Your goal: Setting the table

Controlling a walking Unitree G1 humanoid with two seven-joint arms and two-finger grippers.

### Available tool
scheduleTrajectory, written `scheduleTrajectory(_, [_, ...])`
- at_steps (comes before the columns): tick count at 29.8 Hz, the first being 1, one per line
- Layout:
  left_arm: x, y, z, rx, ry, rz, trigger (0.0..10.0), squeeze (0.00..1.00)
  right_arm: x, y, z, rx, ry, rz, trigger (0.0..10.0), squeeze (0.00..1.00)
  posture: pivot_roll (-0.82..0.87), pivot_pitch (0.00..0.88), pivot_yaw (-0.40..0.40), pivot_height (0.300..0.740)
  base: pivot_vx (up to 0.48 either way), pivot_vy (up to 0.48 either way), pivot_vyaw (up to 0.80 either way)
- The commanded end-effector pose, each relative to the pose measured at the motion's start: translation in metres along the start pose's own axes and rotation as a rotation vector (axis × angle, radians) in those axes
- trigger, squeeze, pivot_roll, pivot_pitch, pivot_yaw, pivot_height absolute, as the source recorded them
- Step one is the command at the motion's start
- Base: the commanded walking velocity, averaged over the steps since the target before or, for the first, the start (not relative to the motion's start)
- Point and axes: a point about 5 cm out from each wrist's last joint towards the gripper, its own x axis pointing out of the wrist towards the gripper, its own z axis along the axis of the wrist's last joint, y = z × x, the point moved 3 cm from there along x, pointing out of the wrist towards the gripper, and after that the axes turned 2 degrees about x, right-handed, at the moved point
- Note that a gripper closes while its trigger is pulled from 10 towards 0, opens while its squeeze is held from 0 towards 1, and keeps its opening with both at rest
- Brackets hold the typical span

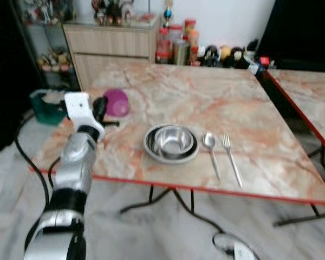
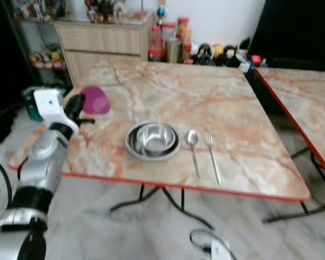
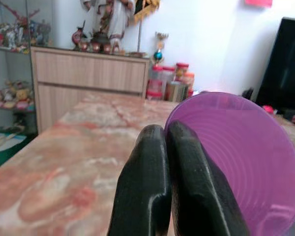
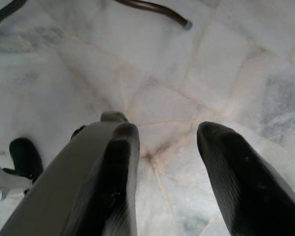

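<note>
Left eye view
- Table point(image 1: 271, 157): marble-patterned top, red edging, dark metal legs.
- Steel bowls point(image 1: 171, 143): nested, near-centre of the table.
- Spoon point(image 1: 210, 151): just right of the bowls, handle toward the near edge.
- Fork point(image 1: 231, 157): just right of the spoon, parallel to it, apart from it.
- Purple cup point(image 1: 116, 102): at the left part of the table, at the tips of the left gripper point(image 1: 101, 108).
- Left arm: silver, raised over the near-left corner.
- Jars and bottles point(image 1: 179, 46): clustered beyond the far edge.
- Wooden cabinet point(image 1: 111, 46): far left, against the wall.

Right eye view
- Layout: same scene; second table point(image 2: 309, 103) of like pattern to the right.
- Green container point(image 2: 32, 105): left of the table, lower than its top.

Left wrist view
- Left gripper fingers point(image 3: 142, 191): pressed together, clamped on the rim of the purple cup, which lies tilted with its open mouth facing the camera.
- Cup position: over the table top, cabinet beyond.

Right wrist view
- Right gripper point(image 4: 167, 162): fingers spread apart, grasping nothing, hanging over the pale tiled floor point(image 4: 226, 64).
- Table leg foot point(image 4: 162, 12): dark, on the floor.
</note>
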Motion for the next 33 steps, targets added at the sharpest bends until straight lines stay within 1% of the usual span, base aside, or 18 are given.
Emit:
scheduleTrajectory(1, [0.0001,0.0067,0.0015,0.008,0.005,0.012,10.0,0.0,0.001,0.004,0.0083,0.016,-0.029,0.011,10.0,0.0,0.01,0.0,-0.044,0.682,0.0,0.0,0.0])
scheduleTrajectory(4, [-0.0007,0.0098,0.0031,0.014,0.001,0.02,10.0,0.0,0.0011,0.003,0.0125,0.031,-0.049,0.018,10.0,0.0,0.02,0.0,-0.046,0.682,0.0,0.0,0.0])
scheduleTrajectory(8, [-0.0012,0.0111,0.0039,0.018,-0.003,0.026,10.0,0.0,0.0014,0.0037,0.013,0.012,-0.042,0.021,10.0,0.0,0.02,0.0,-0.047,0.707,0.0,0.0,0.0])
scheduleTrajectory(10, [-0.0012,0.0117,0.0042,0.021,-0.005,0.031,10.0,0.0,0.0015,0.0056,0.0145,0.014,-0.047,0.03,10.0,0.0,0.02,0.0,-0.047,0.727,0.0,0.0,0.0])
scheduleTrajectory(13, [-0.0012,0.0127,0.0052,0.023,-0.009,0.034,10.0,0.0,0.0015,0.0057,0.0142,0.005,-0.045,0.03,10.0,0.0,0.02,0.0,-0.049,0.74,0.0,0.0,0.0])
scheduleTrajectory(27, [-0.0005,0.0141,0.0066,0.031,-0.008,0.033,10.0,0.0,0.0016,0.0073,0.0126,0.004,-0.034,0.027,10.0,0.0,0.02,0.0,-0.047,0.74,0.0,0.0,0.0])
scheduleTrajectory(33, [0.0003,0.0147,0.0056,0.025,-0.005,0.044,10.0,0.0,0.0018,0.0101,0.0135,0.017,-0.036,0.037,10.0,0.0,0.02,0.0,-0.044,0.74,0.0,0.0,0.0])
